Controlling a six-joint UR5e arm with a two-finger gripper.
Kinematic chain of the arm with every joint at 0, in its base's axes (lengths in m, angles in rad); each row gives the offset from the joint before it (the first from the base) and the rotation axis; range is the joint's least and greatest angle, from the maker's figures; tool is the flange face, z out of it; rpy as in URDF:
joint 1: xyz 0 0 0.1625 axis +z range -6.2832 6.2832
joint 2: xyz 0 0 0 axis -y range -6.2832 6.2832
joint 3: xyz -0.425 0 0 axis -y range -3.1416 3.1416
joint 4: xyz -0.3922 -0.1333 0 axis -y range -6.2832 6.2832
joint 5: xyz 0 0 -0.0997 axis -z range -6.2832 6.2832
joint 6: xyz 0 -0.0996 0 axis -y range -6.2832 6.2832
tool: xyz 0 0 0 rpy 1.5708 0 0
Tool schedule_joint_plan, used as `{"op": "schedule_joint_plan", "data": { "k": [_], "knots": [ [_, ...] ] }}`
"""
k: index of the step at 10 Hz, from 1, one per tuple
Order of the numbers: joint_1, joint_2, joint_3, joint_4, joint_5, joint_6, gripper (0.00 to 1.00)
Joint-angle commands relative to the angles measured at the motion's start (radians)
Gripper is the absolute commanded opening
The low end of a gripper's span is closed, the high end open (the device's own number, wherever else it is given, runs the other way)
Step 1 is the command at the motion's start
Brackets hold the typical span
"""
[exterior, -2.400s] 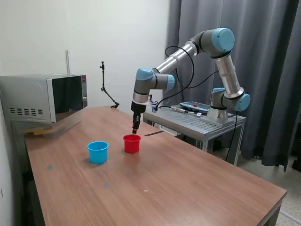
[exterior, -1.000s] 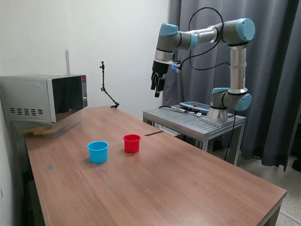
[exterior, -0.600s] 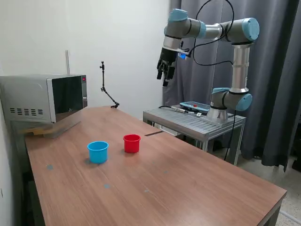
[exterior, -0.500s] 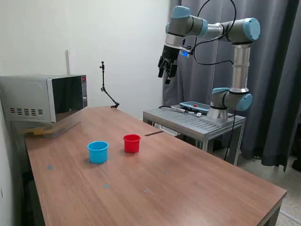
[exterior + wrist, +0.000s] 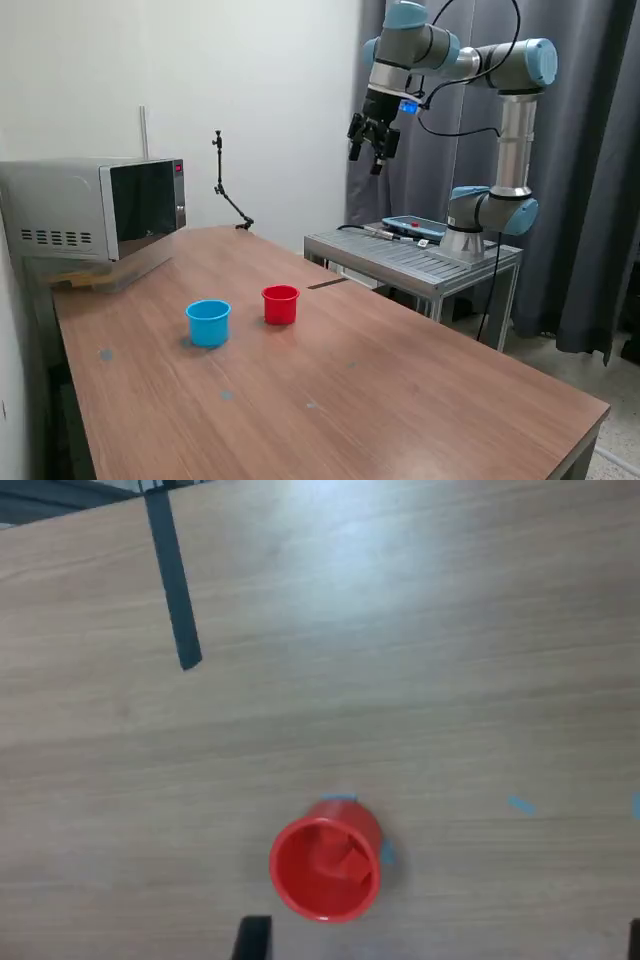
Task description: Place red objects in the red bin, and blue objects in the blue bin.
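The red bin (image 5: 281, 304) stands mid-table, and the blue bin (image 5: 208, 322) stands just to its left in the exterior view. From the wrist view, red objects (image 5: 336, 861) lie inside the red bin (image 5: 300, 895). The blue objects are out of view, and the blue bin's inside cannot be seen. My gripper (image 5: 367, 156) hangs high above the table's far side, well above and away from both bins. It is open and holds nothing. Its dark fingertips (image 5: 252, 938) show far apart at the edge of the wrist picture.
A microwave (image 5: 95, 208) sits at the table's back corner on the exterior view's left. A metal cart (image 5: 415, 260) carrying a pendant (image 5: 415, 228) and the arm's base stands beyond the table. A black tape strip (image 5: 172, 580) and small blue marks (image 5: 518, 803) lie on the wood.
The arm has lifted from just over the red bin, swinging up and toward the exterior view's right. The bins have not moved.
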Motion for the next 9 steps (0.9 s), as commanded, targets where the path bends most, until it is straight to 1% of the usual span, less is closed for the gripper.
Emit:
{"op": "schedule_joint_plan", "data": {
  "k": [1, 2, 3, 4, 9],
  "knots": [
    [0.004, -0.048, 0.015, 0.013, 0.019, 0.002, 1.00],
    [0.001, -0.065, 0.036, 0.015, 0.054, 0.002, 1.00],
    [-0.002, -0.074, 0.047, 0.034, 0.077, 0.000, 1.00],
    [0.001, -0.076, 0.049, 0.054, 0.079, 0.000, 1.00],
    [0.004, -0.079, 0.061, 0.055, 0.079, -0.007, 1.00]
  ]
}}
